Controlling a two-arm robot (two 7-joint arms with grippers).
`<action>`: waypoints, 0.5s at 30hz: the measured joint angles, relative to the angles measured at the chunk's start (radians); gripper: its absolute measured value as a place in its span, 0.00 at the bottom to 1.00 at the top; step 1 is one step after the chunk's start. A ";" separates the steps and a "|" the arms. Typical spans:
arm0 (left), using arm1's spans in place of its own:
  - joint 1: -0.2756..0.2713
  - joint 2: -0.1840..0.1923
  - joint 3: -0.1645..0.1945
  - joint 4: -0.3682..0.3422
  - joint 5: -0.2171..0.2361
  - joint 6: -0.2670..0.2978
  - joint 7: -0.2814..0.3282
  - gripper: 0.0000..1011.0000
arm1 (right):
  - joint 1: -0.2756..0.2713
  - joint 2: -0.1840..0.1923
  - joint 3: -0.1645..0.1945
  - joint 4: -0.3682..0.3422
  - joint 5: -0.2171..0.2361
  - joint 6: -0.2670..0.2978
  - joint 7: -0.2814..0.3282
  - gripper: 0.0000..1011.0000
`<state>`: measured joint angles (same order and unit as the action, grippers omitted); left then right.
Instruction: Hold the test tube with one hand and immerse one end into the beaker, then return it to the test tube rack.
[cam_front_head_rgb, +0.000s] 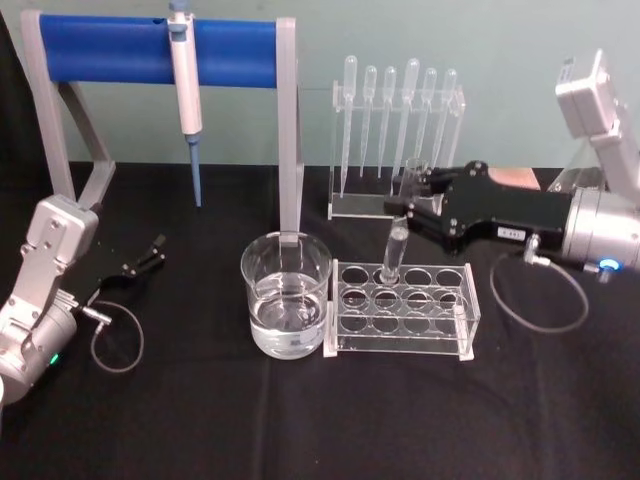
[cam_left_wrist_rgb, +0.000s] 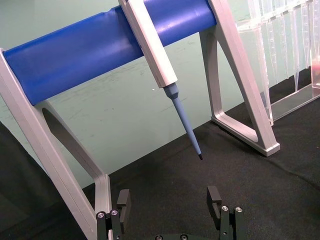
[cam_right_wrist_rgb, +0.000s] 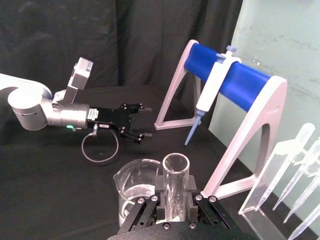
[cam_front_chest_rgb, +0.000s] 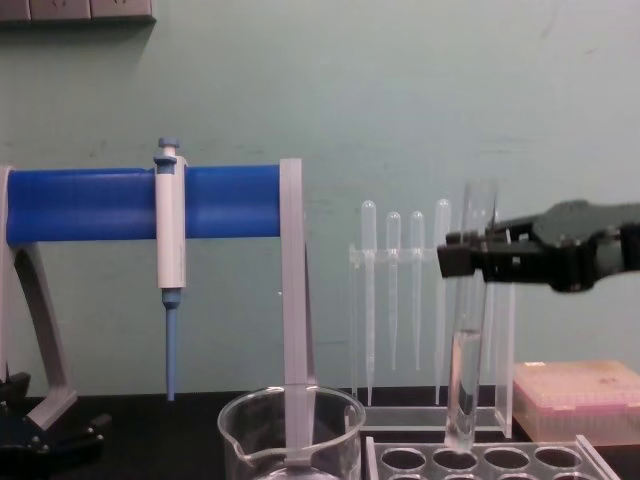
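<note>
The right hand (cam_front_head_rgb: 403, 212) reaches in from 3 o'clock and is clenched on the test tube (cam_front_head_rgb: 394, 252), gripping it just below the open rim. In the right wrist view the tube's mouth sits squarely between the two black fingers (cam_right_wrist_rgb: 141, 210), which press on it from both sides. The tube hangs almost upright with a slight lean. In the chest view its rounded bottom is at the mouth of a hole in the back row of the test tube rack (cam_front_head_rgb: 402, 308); how far it has entered cannot be told. Clear liquid shows in its lower half.

The beaker (cam_front_head_rgb: 286, 296), partly filled with clear liquid, stands on the black table (cam_front_head_rgb: 300, 420) just beside the rack, at 9 o'clock from it and apart from the tube.

The left hand (cam_front_head_rgb: 152, 255) hovers low at 9 o'clock of the beaker, well apart, fingers spread and holding nothing. Beyond it a pipettor (cam_front_head_rgb: 185, 85) hangs on a blue-barred stand (cam_front_head_rgb: 110, 50).
</note>
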<state>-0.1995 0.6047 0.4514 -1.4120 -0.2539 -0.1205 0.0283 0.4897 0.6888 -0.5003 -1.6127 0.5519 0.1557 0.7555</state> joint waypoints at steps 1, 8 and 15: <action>0.000 0.000 0.000 0.000 0.000 0.000 0.000 0.99 | 0.011 0.004 0.000 -0.005 0.002 0.011 -0.001 0.23; 0.000 0.000 0.000 0.000 0.000 0.000 0.000 0.99 | 0.046 0.021 0.003 -0.022 0.024 0.046 -0.015 0.23; 0.000 0.000 0.000 0.000 0.000 0.000 0.000 0.99 | 0.069 0.035 0.007 -0.033 0.052 0.066 -0.030 0.23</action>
<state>-0.1995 0.6047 0.4514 -1.4120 -0.2539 -0.1205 0.0283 0.5591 0.7238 -0.4937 -1.6457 0.6035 0.2218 0.7258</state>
